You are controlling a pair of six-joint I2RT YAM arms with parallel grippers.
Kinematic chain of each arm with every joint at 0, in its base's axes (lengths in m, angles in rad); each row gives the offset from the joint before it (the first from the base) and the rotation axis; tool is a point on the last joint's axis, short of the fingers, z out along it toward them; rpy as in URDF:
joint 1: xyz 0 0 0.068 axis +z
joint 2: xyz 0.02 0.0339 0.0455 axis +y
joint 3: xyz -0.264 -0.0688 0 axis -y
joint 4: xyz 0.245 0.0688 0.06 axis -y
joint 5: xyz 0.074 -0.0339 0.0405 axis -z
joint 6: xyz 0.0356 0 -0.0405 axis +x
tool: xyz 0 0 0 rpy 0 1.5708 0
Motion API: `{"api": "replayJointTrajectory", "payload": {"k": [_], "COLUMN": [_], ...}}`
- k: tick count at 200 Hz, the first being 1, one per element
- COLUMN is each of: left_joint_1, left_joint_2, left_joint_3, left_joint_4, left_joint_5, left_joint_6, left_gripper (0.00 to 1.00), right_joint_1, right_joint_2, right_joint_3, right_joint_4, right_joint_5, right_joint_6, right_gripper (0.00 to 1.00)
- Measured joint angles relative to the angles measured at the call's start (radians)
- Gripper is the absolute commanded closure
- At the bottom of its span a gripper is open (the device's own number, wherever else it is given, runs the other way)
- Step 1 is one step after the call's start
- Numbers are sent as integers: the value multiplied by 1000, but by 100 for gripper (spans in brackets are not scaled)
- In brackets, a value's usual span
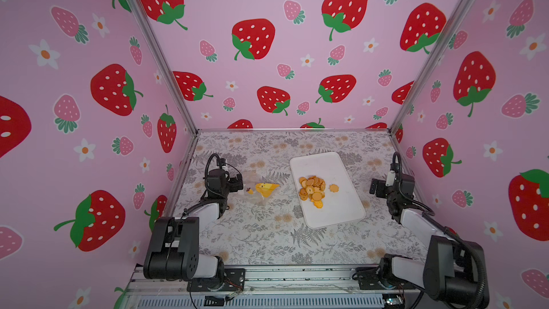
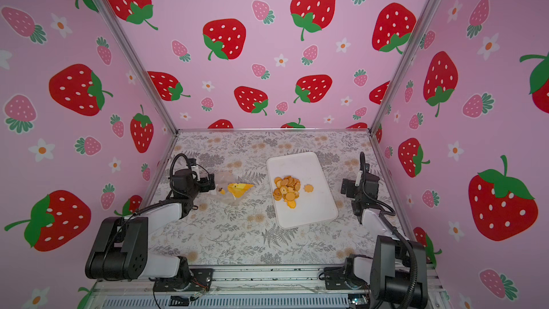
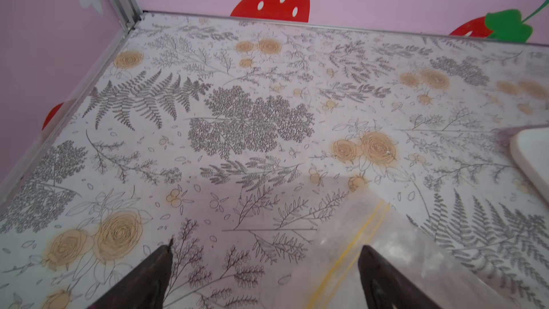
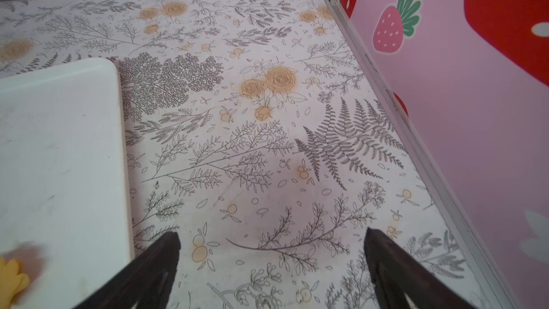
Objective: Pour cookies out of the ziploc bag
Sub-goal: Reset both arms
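A loose golden heap of cookies on the white tray, about mid-tray and nearer the long edge facing the left arm, several pieces overlapping. One scalloped piece apart from the heap, just beside it toward the tray's other long edge. Same heap in both top views; in the right wrist view only one blurred yellow piece, on the tray at the picture's corner.

Off the tray, the ziploc bag, flat and crumpled on the surface, near the tray's left-arm long edge but not touching it. Clear plastic, with a yellow-orange patch at the end pointing toward the tray and a small orange speck with dark marks at the far end; cannot tell whether empty. In the left wrist view, its clear film with a double yellow zip line across the flowered surface.

At the bag's end farthest from the tray, the left hand, spread wide and holding nothing. In its wrist view, one dark finger in front of the film, the other over bare surface; cannot tell whether touching the plastic.

Beyond the tray's opposite long edge, near it but off the tray, the right hand, likewise spread wide and empty, both fingers over bare surface in its wrist view.

Around it all, pink strawberry-print walls on three sides
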Motion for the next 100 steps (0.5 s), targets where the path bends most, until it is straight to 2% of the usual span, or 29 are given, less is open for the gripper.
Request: {"api": "replayJointTrajectory", "payload": {"k": [13,30,56,100], "left_joint_1": [2,10,27,29], "left_joint_2": [63,111,112,112], "left_joint_3": [-47,-61,-60,-60], "left_joint_4": [113,119,146,168], "left_joint_5": [18,50,78,85], "left_joint_6": [6,13,13,13], "left_gripper": [1,1,1,1], "right_joint_1": [-2,-2,18,48], "right_joint_2": [62,161,301,327], "right_joint_3": [-39,-58,-37,-10], "right_joint_4": [128,232,356,400], "right_joint_5": [-22,-54,-89,-103], "right_joint_6": [-3,-16,-55,-93], "right_gripper": [1,1,1,1]}}
